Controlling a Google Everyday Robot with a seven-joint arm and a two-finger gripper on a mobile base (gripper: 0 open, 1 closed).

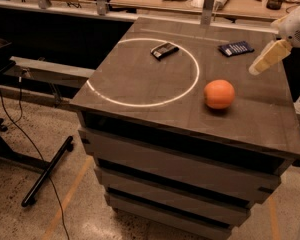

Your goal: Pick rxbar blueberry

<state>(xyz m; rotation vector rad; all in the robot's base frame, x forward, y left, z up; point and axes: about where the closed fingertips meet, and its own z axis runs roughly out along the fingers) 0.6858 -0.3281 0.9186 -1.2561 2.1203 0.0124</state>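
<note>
Floor, far left: you see a black stand leg [46, 174] lying across the speckled floor, with a thin cable [9, 113] trailing past it.
Bench: the dark bench [135, 79] fills the middle of your view, stacked over several lower tiers.
Ring: a white ring [140, 105] is marked on the left and middle of the bench top.
Black-and-grey bar: it [165, 50] lies flat inside the ring, near its far edge.
Rxbar blueberry: your target, the rxbar blueberry [236, 48], lies flat in its navy wrapper outside the ring, to the right of it and toward the bench's far edge. Nothing touches it.
Orange: the orange [219, 94] sits just outside the ring's right side, nearer to you than the blue bar and well apart from it.
Gripper: the gripper [255, 69] hangs over the bench's right edge, pointing down and left. It is right of the blue bar, apart from it, and up and right of the orange.
Gripper state: from this angle it reads as one cream wedge, so you cannot tell whether it is spread or closed.
Arm: the white arm [297, 26] enters at the right edge.
</note>
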